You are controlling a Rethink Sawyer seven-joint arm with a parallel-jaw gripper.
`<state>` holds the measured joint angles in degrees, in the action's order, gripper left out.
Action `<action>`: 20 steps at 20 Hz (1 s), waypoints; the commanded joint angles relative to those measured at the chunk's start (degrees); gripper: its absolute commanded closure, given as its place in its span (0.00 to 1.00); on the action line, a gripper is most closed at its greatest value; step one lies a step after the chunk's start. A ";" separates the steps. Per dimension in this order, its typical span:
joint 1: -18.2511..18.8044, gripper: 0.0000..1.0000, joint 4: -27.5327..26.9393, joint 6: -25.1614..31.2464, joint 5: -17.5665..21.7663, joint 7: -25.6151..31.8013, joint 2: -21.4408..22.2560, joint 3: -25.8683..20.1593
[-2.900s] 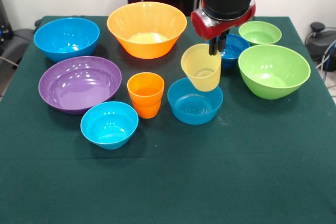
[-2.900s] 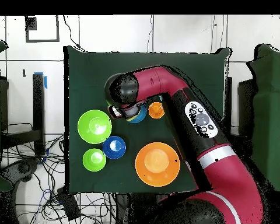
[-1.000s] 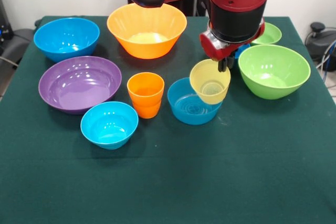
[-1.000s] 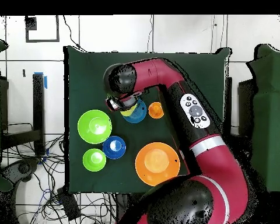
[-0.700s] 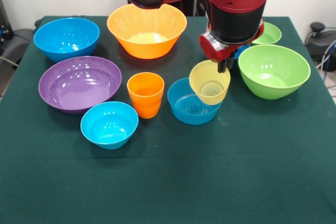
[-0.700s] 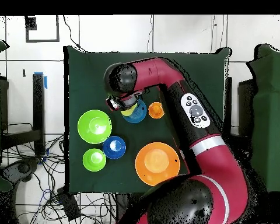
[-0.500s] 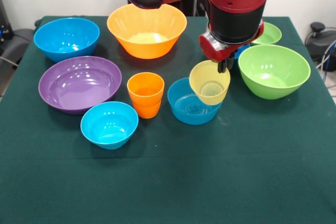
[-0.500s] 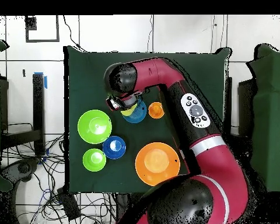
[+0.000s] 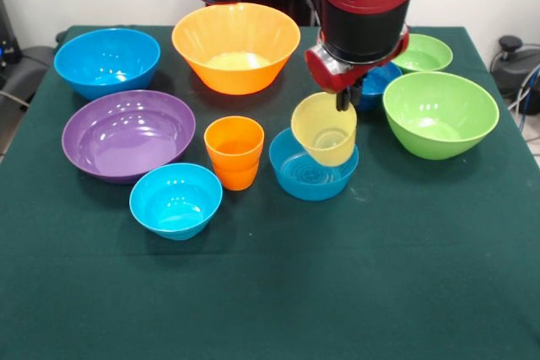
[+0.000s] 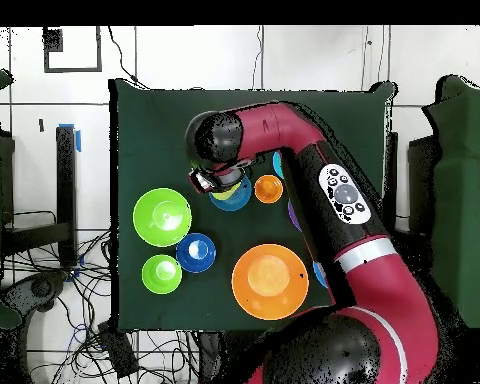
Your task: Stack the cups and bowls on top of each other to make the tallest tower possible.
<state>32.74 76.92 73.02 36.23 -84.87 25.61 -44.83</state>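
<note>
My gripper [image 9: 342, 100] is shut on the far rim of the translucent pale yellow cup [image 9: 324, 130]. The cup hangs tilted, just above a small light blue bowl [image 9: 309, 176], and its base overlaps the bowl's rim. The opaque orange cup [image 9: 234, 151] stands upright to the left of that bowl. In the overhead view the gripper [image 10: 206, 180] sits over the same light blue bowl [image 10: 236, 198], with the orange cup [image 10: 269, 188] beside it.
Around them stand a large orange bowl [image 9: 236, 45], a large blue bowl [image 9: 107, 61], a purple bowl [image 9: 128, 132], a second small light blue bowl [image 9: 175, 200], a large lime green bowl [image 9: 440, 113], a small lime green bowl [image 9: 418, 52] and a small dark blue bowl [image 9: 377, 80].
The gripper has moved the yellow cup a little to the left in the front view, further over the small light blue bowl. The bowls and the orange cup have not moved.
</note>
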 commanded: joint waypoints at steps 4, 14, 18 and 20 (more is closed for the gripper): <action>2.38 1.00 5.78 -3.45 5.21 16.78 2.44 0.36; 2.47 0.00 6.15 -4.93 6.20 15.85 2.43 -0.30; 1.78 0.00 5.83 -5.01 7.08 15.37 2.70 0.07; 1.93 0.00 6.08 -5.37 7.29 15.50 2.84 -0.06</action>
<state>35.69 80.63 72.68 38.27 -84.87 29.04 -44.83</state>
